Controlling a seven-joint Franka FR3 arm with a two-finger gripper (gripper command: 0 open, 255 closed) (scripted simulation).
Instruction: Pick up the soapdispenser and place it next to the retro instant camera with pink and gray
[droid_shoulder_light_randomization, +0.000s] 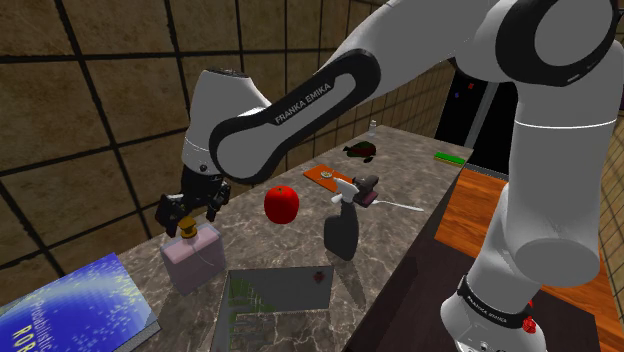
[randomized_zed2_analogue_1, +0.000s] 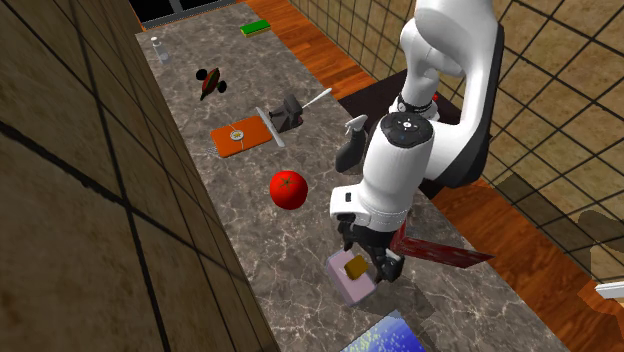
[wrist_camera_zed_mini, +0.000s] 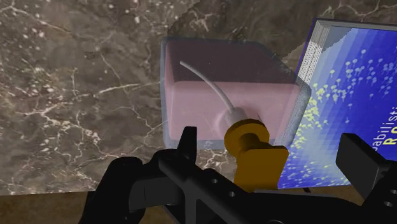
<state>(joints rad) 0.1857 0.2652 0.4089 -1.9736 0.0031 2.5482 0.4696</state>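
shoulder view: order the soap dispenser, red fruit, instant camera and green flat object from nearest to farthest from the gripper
1. soap dispenser, directly under the gripper
2. red fruit, mid counter, to the shoulder view's right of the gripper
3. instant camera, farther along, beside the orange board
4. green flat object, at the counter's far end

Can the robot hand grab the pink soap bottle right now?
Probably yes. The open gripper hangs over the soap bottle, its fingers either side of the yellow pump, nothing blocking. The blue book sits close beside it, though.
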